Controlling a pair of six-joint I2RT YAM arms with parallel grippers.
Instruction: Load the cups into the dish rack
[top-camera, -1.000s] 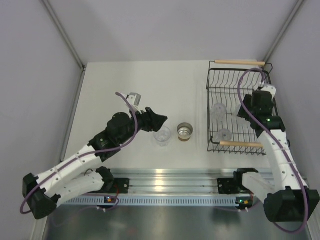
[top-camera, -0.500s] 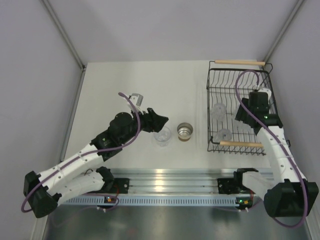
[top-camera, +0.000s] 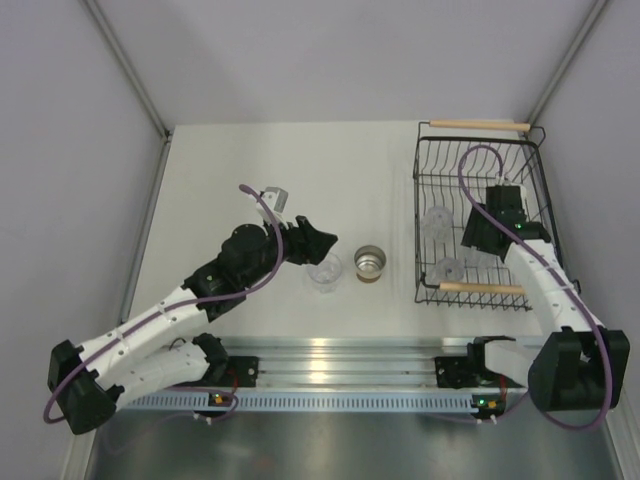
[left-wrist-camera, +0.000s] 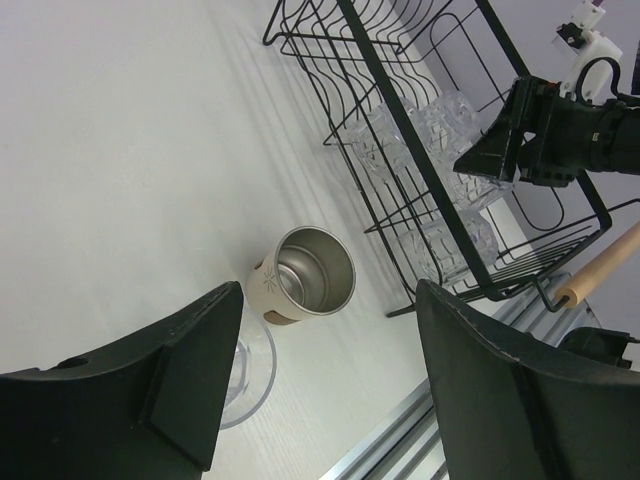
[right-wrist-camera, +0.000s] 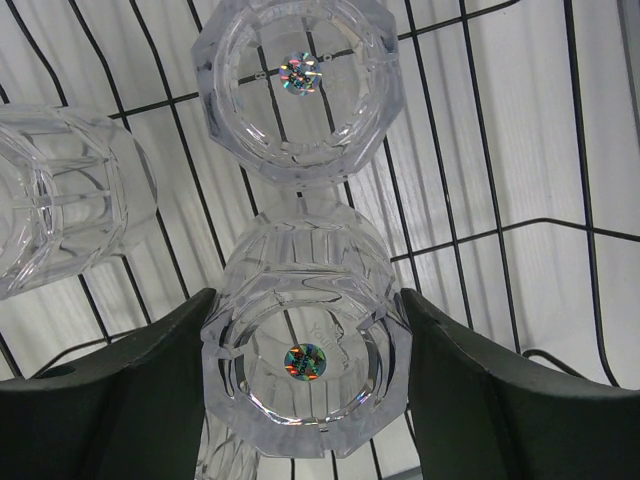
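Firmly, right tool (right-wrist-camera: 305, 300) grips 1 tumbler (right-wrist-camera: 305, 350), long axis toward dish rack (top-camera: 478, 125); left tool (left-wrist-camera: 330, 300) spread wide.

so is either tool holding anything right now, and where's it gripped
Right tool pinches a clear tumbler by its side walls; left tool is open, holding nothing.

- The left gripper (left-wrist-camera: 330, 292) shows two black fingers spread wide apart along the bottom edge.
- Beyond the gap, a steel-lined cup (left-wrist-camera: 305, 285) with a tan outside stands upright on the white table (left-wrist-camera: 120, 150).
- A clear tumbler (left-wrist-camera: 254, 372) stands just beside it, partly hidden behind one finger.
- The black wire dish rack (left-wrist-camera: 412, 150) holds several clear tumblers (left-wrist-camera: 440, 125).
- A wooden handle (left-wrist-camera: 600, 270) shows at one end of the rack.
- The right gripper (left-wrist-camera: 490, 150) hangs low over the rack, among those tumblers.
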